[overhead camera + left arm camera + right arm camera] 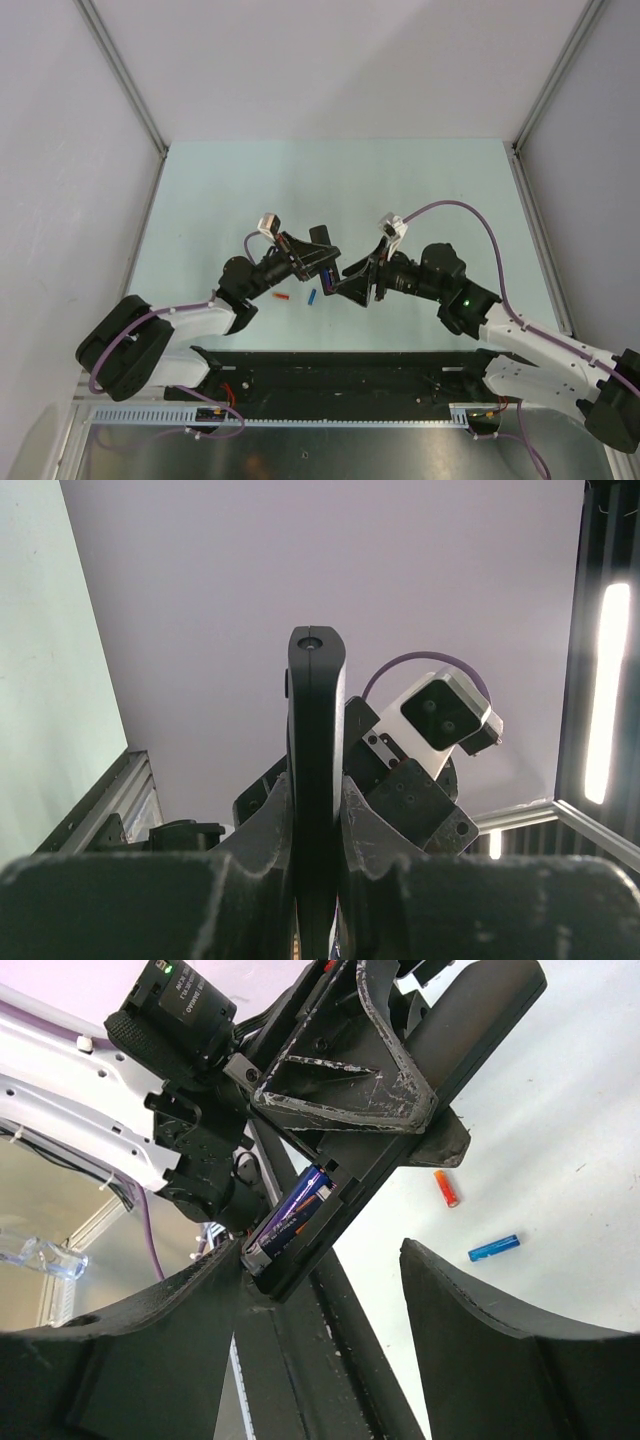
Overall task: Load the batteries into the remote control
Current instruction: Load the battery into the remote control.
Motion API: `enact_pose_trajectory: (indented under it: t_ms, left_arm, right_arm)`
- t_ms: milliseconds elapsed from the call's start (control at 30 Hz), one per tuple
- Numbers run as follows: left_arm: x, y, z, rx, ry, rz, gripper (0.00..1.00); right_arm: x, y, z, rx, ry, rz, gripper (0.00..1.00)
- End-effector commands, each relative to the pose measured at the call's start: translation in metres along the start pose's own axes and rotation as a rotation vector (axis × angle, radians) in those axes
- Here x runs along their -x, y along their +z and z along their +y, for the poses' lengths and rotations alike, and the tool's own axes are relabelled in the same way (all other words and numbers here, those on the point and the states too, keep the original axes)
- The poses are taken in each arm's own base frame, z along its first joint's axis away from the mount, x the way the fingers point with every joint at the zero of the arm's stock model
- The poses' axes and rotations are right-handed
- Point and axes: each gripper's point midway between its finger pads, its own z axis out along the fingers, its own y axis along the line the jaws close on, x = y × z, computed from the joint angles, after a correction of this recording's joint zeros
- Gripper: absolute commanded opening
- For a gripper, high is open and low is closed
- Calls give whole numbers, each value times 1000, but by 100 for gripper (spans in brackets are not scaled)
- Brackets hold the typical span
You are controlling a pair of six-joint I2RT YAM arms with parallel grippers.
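Remote (316, 680) stood edge-on in the left gripper (316, 810), whose jaws were clamped tight on its two flat faces, its upper end sticking well above the fingertips. Seen from above, it was held off the table (420, 180), near the middle, between the two arms. One battery (290, 1215), dark blue with a silvery end, lay lengthwise in the recess on the remote's back, which faced the right wrist camera. Whether a second one sat beside it could not be told. The right gripper (325, 1280) was close up to that back, its jaws wide apart and holding nothing. Its fingers (480, 1340) flanked the lower end of the recess; whether they touched the remote was unclear. On the table below lay an orange piece (446, 1188) and a blue piece (494, 1248), near each other and apart from both grippers.
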Motion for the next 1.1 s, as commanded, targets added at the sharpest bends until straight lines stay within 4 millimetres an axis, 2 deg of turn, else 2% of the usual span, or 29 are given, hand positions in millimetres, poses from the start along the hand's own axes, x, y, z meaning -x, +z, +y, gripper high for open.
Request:
enact_pose_trajectory:
  t_ms: [0,1067]
  left_arm:
    - [-14,1,-30,-89,32,45,0]
    - [-25,-4,-45,-132,61,71,0]
  right_arm:
    - [11,3,-4,0,6,-45,68]
    - [10,7,-12,48,137,-56,55]
